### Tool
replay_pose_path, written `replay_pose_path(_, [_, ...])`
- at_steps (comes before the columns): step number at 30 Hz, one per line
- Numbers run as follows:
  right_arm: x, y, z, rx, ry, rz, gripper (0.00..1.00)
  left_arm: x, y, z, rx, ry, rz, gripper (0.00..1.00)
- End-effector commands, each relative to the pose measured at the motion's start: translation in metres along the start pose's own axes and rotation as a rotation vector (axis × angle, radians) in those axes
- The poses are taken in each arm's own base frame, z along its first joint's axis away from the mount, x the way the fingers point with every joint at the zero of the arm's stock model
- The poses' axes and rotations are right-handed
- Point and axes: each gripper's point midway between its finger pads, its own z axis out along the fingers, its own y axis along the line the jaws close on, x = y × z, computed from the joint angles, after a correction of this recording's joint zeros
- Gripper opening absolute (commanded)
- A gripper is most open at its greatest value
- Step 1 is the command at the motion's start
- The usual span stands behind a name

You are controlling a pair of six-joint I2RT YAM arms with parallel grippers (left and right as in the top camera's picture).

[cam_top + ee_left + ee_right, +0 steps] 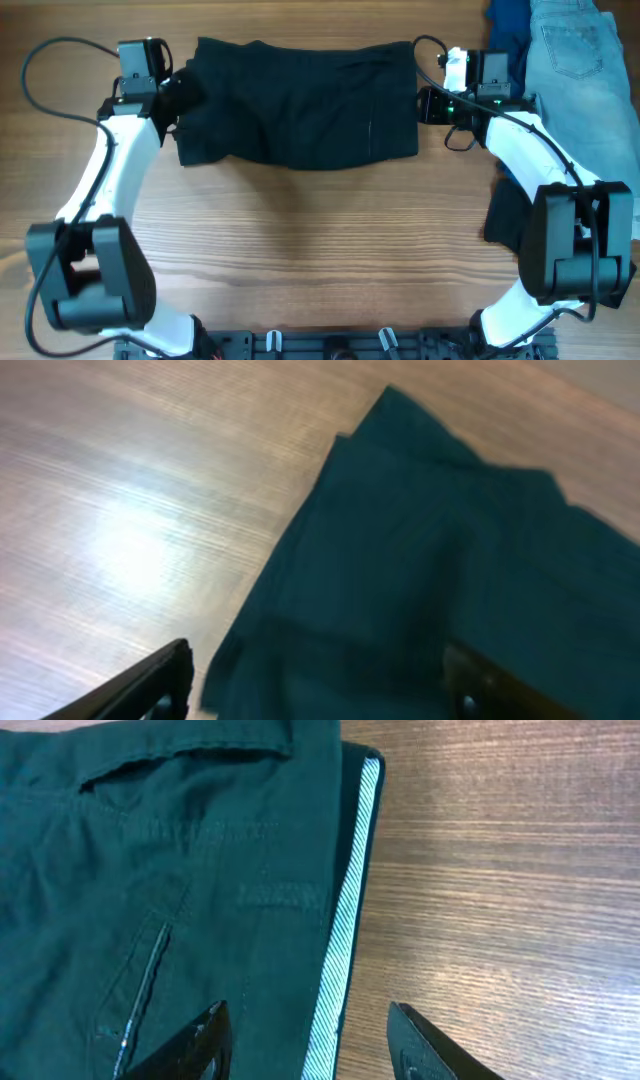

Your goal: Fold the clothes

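The black shorts (300,105) lie spread flat across the far middle of the wooden table. My left gripper (178,95) is open at their left edge; in the left wrist view its fingers (320,680) straddle the dark fabric (430,580). My right gripper (425,100) is open at the shorts' right edge. In the right wrist view its fingers (310,1040) straddle the waistband edge with its pale striped lining (345,920); the dark fabric (150,870) shows a pocket seam. Light-blue denim shorts (580,70) and a dark blue garment (508,30) lie at the far right.
Another dark piece of cloth (505,215) lies under my right arm near the table's right side. Bare wood table (320,240) spreads in front of the shorts. The arm bases stand at the near edge.
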Motion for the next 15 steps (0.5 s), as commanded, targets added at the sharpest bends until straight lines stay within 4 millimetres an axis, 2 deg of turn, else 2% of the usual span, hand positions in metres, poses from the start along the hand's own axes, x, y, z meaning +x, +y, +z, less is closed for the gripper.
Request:
replay_pose_path(1, [-0.007,0.004,0.003,-0.027,-0.009,0.008,0.51,0.02,-0.002,0.034,0.033,0.066,0.0,0.75])
replay_pose_path(4, [-0.007,0.004,0.003,-0.027,-0.01,0.006,0.51,0.031,0.0,0.053,0.031,0.091,0.032,0.75])
replay_pose_path(8, [-0.007,0.004,0.003,-0.028,-0.011,0.005,0.51,0.042,0.001,0.066,0.028,0.116,0.104,0.76])
replay_pose_path(15, [-0.01,0.008,0.006,-0.029,-0.036,-0.046,0.52,0.06,0.01,0.09,-0.007,0.156,0.114,0.79])
